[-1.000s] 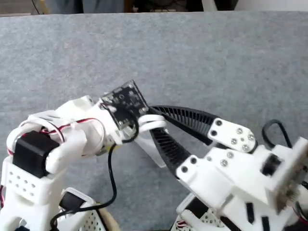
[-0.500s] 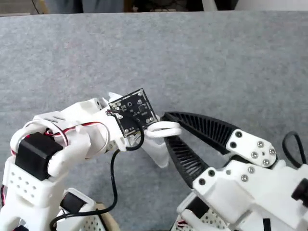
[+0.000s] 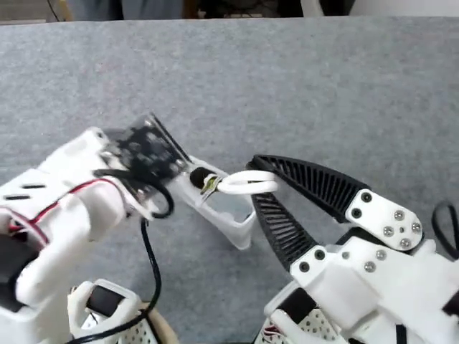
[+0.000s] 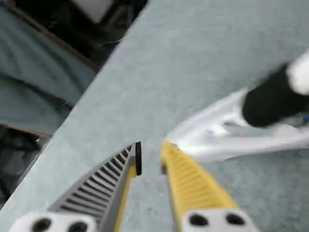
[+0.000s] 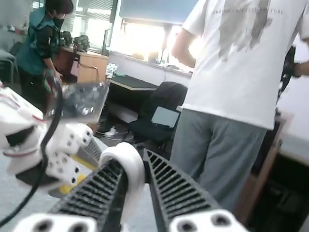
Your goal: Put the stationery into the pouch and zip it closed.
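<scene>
Left gripper (image 4: 150, 157) withdrawn leftward from pouch (image 3: 233, 218), fingers released. Right gripper (image 5: 137, 157) clenched on white loop (image 5: 128, 166). Zipping judged not yet underway.

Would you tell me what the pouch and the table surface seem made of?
The pouch looks like clear, glossy soft plastic: grey shows through it and its edges shine. The table surface looks like matte grey felt or carpet, going by its fine speckled texture.
</scene>
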`<state>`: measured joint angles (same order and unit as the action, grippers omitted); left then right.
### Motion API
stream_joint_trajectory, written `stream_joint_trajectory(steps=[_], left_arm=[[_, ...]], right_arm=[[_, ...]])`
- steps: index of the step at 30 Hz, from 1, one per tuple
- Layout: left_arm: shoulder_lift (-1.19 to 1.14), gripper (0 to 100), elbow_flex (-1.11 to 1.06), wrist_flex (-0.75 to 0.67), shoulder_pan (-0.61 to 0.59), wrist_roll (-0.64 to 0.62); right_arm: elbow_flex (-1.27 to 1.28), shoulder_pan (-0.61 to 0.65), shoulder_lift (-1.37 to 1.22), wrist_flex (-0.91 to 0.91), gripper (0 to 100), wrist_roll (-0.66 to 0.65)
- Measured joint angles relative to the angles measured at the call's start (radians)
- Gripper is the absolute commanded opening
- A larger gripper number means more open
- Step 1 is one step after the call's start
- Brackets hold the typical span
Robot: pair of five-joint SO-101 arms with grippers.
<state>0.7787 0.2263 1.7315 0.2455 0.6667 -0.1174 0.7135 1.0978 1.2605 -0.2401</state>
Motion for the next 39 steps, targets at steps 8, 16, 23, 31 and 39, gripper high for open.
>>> stream_joint_trajectory(steps=[8, 16, 23, 31, 39], left_arm=[[0.0, 18, 0.0, -0.009, -0.063, 0.0], [0.0, 18, 0.0, -0.009, -0.063, 0.0], [0.003, 18, -0.006, 0.025, 0.057, -0.002], [0.006, 18, -0.015, 0.025, 0.098, -0.069], [0.058, 18, -0.055, 0.025, 0.249, -0.17]], right_arm=[[-0.049, -0.061, 0.002, -0.089, 1.2, -0.129], [-0.057, -0.14, 0.002, -0.098, 1.2, -0.219], [-0.057, -0.146, 0.002, -0.098, 1.2, -0.221], [0.029, -0.189, 0.002, -0.206, 1.2, -0.227], [0.236, -0.347, 0.0, -0.454, 1.2, -0.227]])
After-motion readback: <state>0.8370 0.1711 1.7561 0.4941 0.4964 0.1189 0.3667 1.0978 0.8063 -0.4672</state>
